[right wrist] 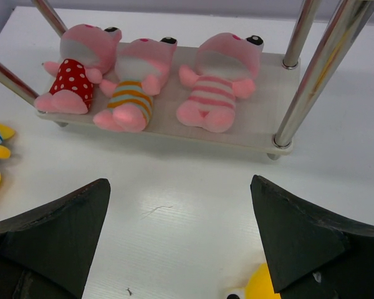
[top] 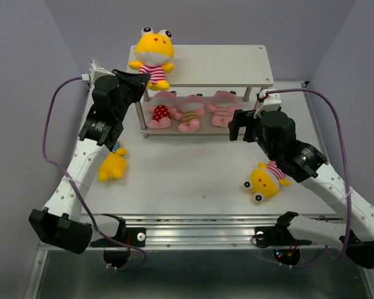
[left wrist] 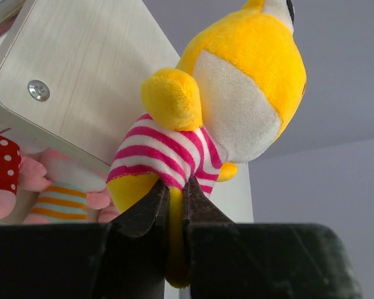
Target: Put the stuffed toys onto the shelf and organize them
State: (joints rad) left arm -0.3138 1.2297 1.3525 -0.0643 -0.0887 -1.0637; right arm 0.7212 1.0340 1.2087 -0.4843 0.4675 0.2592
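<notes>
My left gripper [top: 139, 80] is shut on the foot of a yellow toy in a pink striped shirt [top: 153, 57], which sits upright at the left end of the shelf's top board [top: 221, 65]; it also shows in the left wrist view [left wrist: 237, 93], with my left gripper [left wrist: 174, 193] below it. Three pink toys lie on the lower board: red dotted [right wrist: 75, 78], orange striped [right wrist: 134, 87], pink striped [right wrist: 218, 81]. My right gripper [right wrist: 181, 212] is open and empty over the table in front of the shelf. Two yellow toys lie on the table, left [top: 114, 163] and right [top: 265, 179].
The shelf's metal legs [right wrist: 321, 68] stand just ahead of my right gripper. The top board right of the held toy is bare. Purple cables loop at both sides. Grey walls close in the table.
</notes>
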